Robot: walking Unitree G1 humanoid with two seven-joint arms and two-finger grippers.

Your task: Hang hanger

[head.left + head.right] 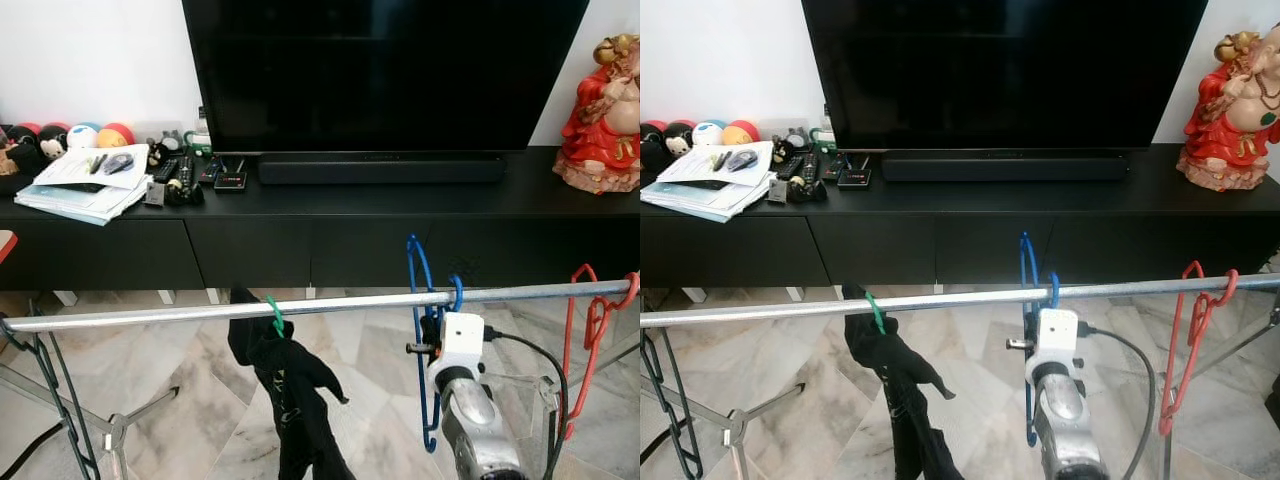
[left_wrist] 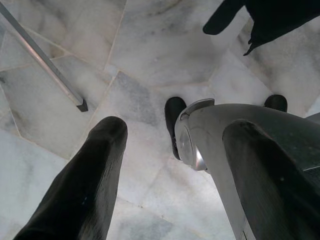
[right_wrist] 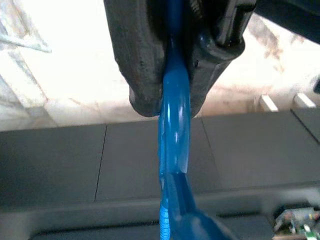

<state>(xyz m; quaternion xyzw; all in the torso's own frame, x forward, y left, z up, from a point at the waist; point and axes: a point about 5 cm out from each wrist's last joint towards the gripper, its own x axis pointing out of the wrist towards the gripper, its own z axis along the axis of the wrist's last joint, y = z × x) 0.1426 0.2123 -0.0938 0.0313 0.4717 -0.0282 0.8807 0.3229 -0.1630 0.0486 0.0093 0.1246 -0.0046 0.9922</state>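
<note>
No writing is legible anywhere before me; the papers (image 1: 82, 180) on the black TV cabinet (image 1: 320, 235) are too small to read. The cabinet is matte black with flat drawer fronts, under a dark glossy television (image 1: 385, 70) and a long black soundbar (image 1: 382, 168). A glossy red figurine (image 1: 605, 115) sits at the cabinet's right end, and round plush toys (image 1: 60, 138) line up at its left end. The floor (image 2: 150, 55) is pale veined marble.

A thin shiny metal rail (image 1: 180, 312) runs across in front of me. My right gripper (image 3: 172, 70) is clamped on the blue hanger (image 1: 420, 340), a smooth rounded plastic bar pinched tight between my two rough black fingers (image 3: 135, 60). The hanger's hook curls over the rail beside my white wrist housing, and its body hangs down below. A red hanger (image 1: 590, 330) hangs on the rail to the right, and a green hook (image 1: 276, 315) to the left carries a limp black garment (image 1: 295, 400).

My left gripper (image 2: 170, 180) hangs low over the marble, its fingers well apart, holding nothing.
</note>
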